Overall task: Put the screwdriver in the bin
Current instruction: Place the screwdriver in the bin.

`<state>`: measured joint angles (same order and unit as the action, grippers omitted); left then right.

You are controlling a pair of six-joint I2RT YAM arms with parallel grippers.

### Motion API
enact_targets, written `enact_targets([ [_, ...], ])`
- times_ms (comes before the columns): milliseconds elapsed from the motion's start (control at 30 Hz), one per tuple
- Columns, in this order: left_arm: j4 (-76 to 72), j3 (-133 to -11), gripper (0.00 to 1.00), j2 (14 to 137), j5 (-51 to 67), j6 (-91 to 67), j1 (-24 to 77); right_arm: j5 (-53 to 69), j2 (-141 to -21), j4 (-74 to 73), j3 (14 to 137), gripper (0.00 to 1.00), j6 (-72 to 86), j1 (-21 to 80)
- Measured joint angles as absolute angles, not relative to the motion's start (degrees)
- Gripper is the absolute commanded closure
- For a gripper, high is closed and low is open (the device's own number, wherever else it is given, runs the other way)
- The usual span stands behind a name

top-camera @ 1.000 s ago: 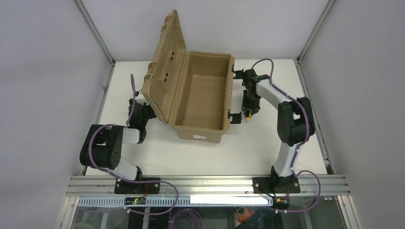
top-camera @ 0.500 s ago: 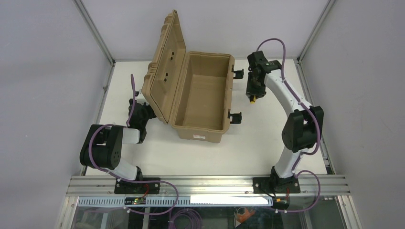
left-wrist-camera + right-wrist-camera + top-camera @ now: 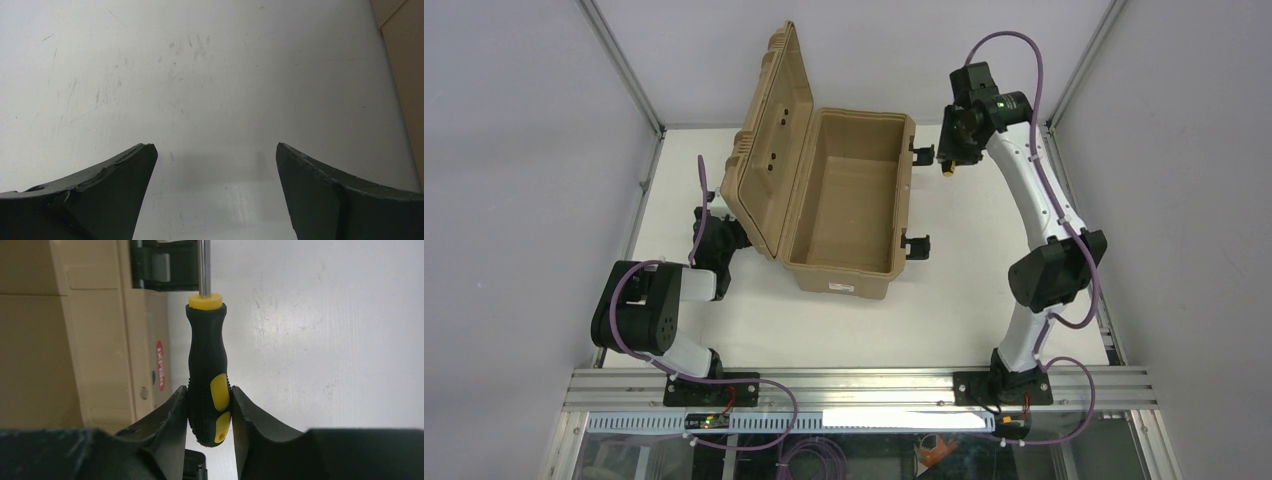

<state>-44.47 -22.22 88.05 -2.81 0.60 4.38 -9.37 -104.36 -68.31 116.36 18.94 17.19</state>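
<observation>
The tan bin (image 3: 849, 205) stands open in the middle of the table, its ribbed lid (image 3: 769, 150) raised to the left. My right gripper (image 3: 948, 160) is shut on the screwdriver (image 3: 208, 375), held high beside the bin's far right corner, outside its rim. In the right wrist view the yellow-and-black handle sits between my fingers, the shaft pointing away past a black latch (image 3: 162, 265); the bin's inside and rim fill the left. My left gripper (image 3: 215, 165) is open and empty over bare table, left of the bin behind the lid (image 3: 714, 240).
Two black latches (image 3: 916, 245) stick out from the bin's right side. A small white label (image 3: 841, 287) is on its near wall. Metal frame posts and grey walls close in the table at the back and sides.
My right arm has lifted and moved toward the back with the screwdriver, from beside the near latch to beside the bin's far right corner. The left arm has not moved.
</observation>
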Motion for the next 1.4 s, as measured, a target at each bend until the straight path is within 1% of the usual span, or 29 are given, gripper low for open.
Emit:
enact_targets([
  [300,-44.5,-22.2,0.01,88.1,-2.8,0.6,4.4,-6.1,-111.2,-69.7,125.8,0.87,20.8,23.4],
  [533,-44.5,-22.2,0.01,88.1,-2.8,0.6,4.4,-4.2,-115.9,-68.9,128.2,0.87,23.7,28.8],
  [967,-44.5,-22.2,0.01,88.1,-2.8,0.6,4.4,-4.1,-120.7,-63.5,125.7,0.86,31.5,36.2],
  [1233,-44.5,-22.2,0.01,88.1,-2.8,0.6,4.4,-6.5,-123.3,-60.2,119.4,0.86,35.7,39.6],
  [1400,-44.5,-22.2,0.01,88.1,-2.8,0.6,4.4,-8.2,-125.6,-58.6,117.9,0.86,37.6,40.6],
])
